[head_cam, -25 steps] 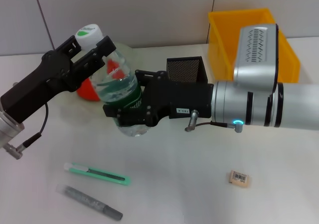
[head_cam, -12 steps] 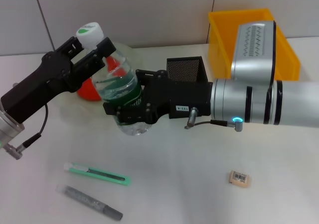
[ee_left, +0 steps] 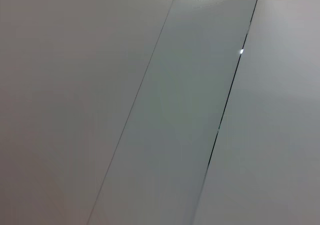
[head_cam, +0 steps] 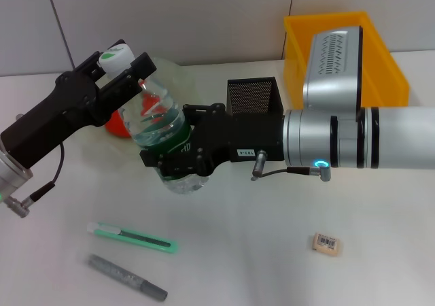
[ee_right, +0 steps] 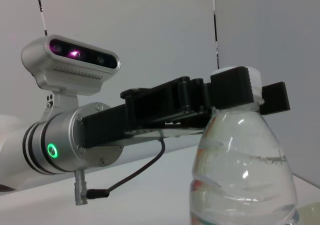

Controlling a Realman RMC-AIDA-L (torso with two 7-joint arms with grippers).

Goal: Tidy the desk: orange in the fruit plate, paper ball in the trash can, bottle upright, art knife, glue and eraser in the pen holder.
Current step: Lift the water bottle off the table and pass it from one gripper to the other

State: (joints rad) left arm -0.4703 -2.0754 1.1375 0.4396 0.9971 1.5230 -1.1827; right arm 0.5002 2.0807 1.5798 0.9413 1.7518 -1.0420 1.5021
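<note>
I have the bottle [head_cam: 165,137] nearly upright, left gripper [head_cam: 121,64] jaws pinching its cap and right gripper [head_cam: 171,158] jaws clamped round its labelled middle, so I'd seat the base flat on the surface [head_cam: 258,245] before letting go.

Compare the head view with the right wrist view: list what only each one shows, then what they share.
Only the head view shows the desk items: the art knife, glue, eraser, pen holder, trash can, the orange, and the right gripper shut around the bottle's labelled middle.

Only the right wrist view shows the left arm's lit wrist camera and green ring light.

Both show the bottle with the left gripper clamped at its cap.
</note>
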